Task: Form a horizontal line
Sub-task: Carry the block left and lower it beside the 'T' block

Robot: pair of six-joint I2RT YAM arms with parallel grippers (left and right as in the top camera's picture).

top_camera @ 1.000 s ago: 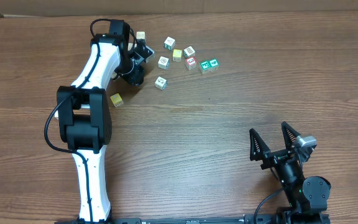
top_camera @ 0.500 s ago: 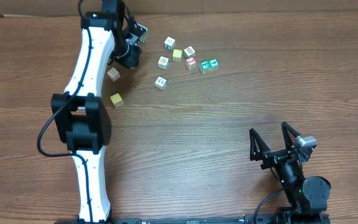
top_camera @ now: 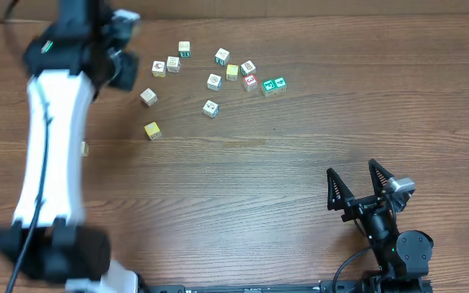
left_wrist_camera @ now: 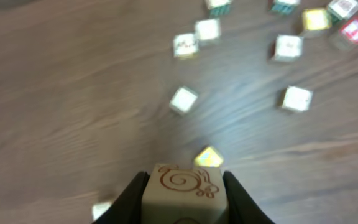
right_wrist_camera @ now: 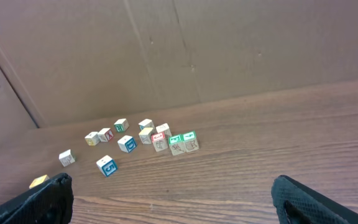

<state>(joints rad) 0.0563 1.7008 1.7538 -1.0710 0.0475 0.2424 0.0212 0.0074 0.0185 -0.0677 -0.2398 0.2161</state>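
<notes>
Wooden cube (left_wrist_camera: 182, 183) clamped in left pincer (left_wrist_camera: 183, 191); right pincer (top_camera: 352, 169) spread wide, holding nothing, near counter (top_camera: 259, 179) front edge; loose cubes (top_camera: 213, 81) scattered beyond.

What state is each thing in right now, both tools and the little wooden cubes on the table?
Left tool: shut on a pale wooden cube with a brown snail drawing.
Right tool: open, empty.
Two green-topped wooden cubes: side by side, touching.
Other small wooden cubes: scattered, no row formed.
</notes>
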